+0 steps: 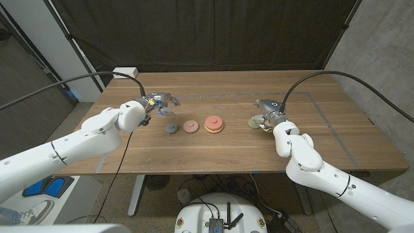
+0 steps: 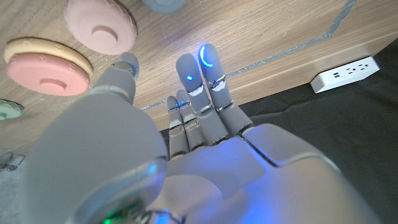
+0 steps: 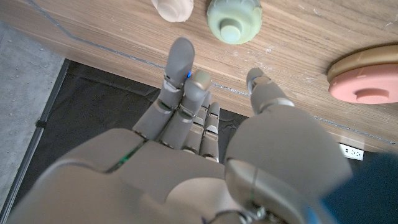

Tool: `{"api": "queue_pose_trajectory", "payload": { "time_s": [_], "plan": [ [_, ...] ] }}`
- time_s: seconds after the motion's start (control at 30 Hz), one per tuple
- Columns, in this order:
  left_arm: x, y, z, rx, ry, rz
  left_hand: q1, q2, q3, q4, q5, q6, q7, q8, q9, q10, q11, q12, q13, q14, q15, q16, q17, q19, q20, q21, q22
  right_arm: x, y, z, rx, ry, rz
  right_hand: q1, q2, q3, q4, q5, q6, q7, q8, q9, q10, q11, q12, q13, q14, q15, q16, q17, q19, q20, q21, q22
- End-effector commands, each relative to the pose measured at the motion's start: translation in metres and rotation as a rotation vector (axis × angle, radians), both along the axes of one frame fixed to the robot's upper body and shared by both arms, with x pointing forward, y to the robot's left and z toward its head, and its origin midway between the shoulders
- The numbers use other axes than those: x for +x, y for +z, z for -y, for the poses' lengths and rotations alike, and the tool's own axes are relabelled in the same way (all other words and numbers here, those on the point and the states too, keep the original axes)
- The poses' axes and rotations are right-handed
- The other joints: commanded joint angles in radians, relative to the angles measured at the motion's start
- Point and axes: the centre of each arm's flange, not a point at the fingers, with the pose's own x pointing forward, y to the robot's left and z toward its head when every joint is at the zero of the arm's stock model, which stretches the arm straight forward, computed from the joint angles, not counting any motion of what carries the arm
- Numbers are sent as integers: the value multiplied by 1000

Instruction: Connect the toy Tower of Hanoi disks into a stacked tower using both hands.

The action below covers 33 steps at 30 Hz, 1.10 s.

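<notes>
The left hand (image 1: 160,102) hovers left of centre in the head view, fingers spread and holding nothing, just above the grey disk (image 1: 171,129); the right hand (image 1: 266,111) sits right of centre, also open and empty, with the green disk (image 1: 255,121) close beside its fingers and a small cream piece (image 3: 173,9) near that. The main risk is a poor pinch: the disks are small, low and smooth-edged, so fingers closing off-centre could flick one across the tabletop (image 1: 226,155) or tip it on edge. A second risk is misalignment when stacking, since each disk carries a raised central knob that probably has to seat into the next; setting one down askew could leave it tilted or knock the stack aside. The hands may also crowd each other near the middle, where the pieces lie. Outward from the left hand, the grey disk lies nearest, then a pink disk (image 1: 190,126) just beside it, then a larger salmon disk (image 1: 213,123) resting on a tan base (image 1: 213,129), in the centre of the frame. That pair appears to be the only stacking done; the grey, pink and green disks lie flat and separate in a rough row.
</notes>
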Motion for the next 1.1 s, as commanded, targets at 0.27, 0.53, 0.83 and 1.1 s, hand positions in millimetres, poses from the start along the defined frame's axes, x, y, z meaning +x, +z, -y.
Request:
{"api": "queue_pose_trajectory", "payload": {
  "time_s": [0.27,0.53,0.83,1.1],
  "plan": [
    [12,-2,2,89,-75,-103,-33,-18,-23,2,-12,-37,20,-11,-3,-35,23,-12,-3,-9,-73,7,-7,-4,-138,-7,-4,1,4,-8,-13,-4,-4,-8,1,3,8,9,-6,4,-7,1,8,6,0,5,-3,-15,-3,4,-5,-47,0,4],
    [17,-7,8,112,-78,-126,-47,-21,-34,3,-23,-122,58,-26,-9,-83,52,-21,-14,-15,-73,8,-12,-1,-139,-11,-8,0,2,-11,-20,-6,-14,-10,2,3,8,10,-9,2,-9,0,9,5,-1,7,-10,-15,-11,-2,-6,-47,-1,3],
    [21,-10,16,148,-102,-126,-48,-22,-37,0,-28,-140,62,-18,-11,-97,58,-17,-19,-18,-73,9,-15,-1,-139,-14,-10,-2,1,-12,-19,-13,-17,-12,3,4,7,11,-10,2,-11,-1,8,4,-3,8,-13,-15,-16,-5,-9,-47,-2,2],
    [24,-11,23,180,-135,-111,-48,-23,-39,-1,-31,-141,56,-13,-12,-102,53,-15,-21,-16,-73,13,-13,-2,-139,-16,-10,-3,2,-12,-21,-18,-19,-14,5,4,7,11,-10,3,-12,-1,9,5,-3,9,-12,-15,-17,-5,-9,-47,-2,2]
  ]
}}
